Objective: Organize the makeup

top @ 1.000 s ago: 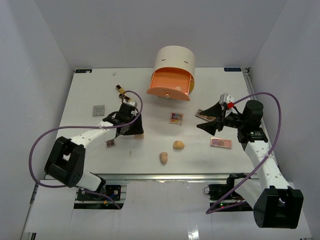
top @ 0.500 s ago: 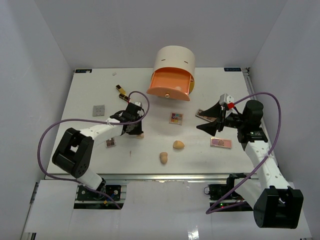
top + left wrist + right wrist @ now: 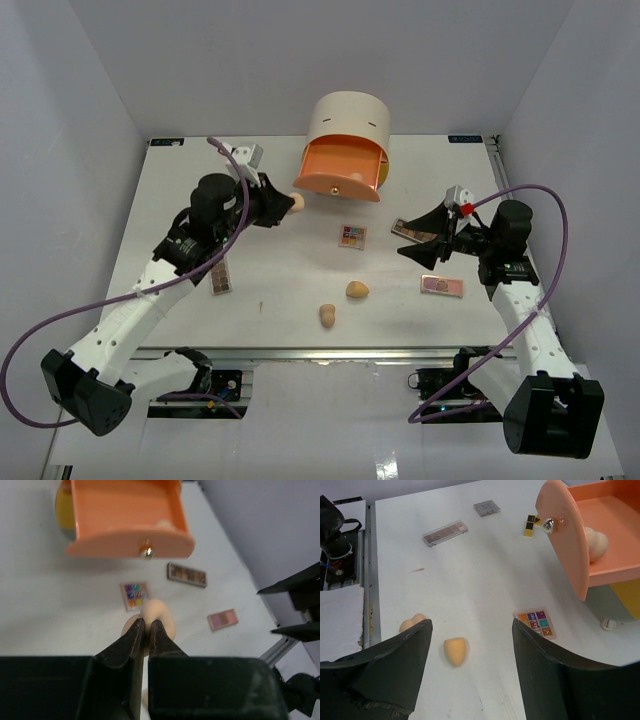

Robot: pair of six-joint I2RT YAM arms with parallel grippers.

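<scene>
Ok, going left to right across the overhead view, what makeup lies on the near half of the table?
Long brown palette → pale sponge → orange sponge → pink palette.

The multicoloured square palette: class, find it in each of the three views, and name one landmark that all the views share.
Top external: the multicoloured palette lies near the centre, just in front of the open orange drawer.
Left wrist: the palette is left of centre, below the drawer.
Right wrist: the palette is lower right, beneath the drawer front.
Shared landmark: the orange drawer.
</scene>
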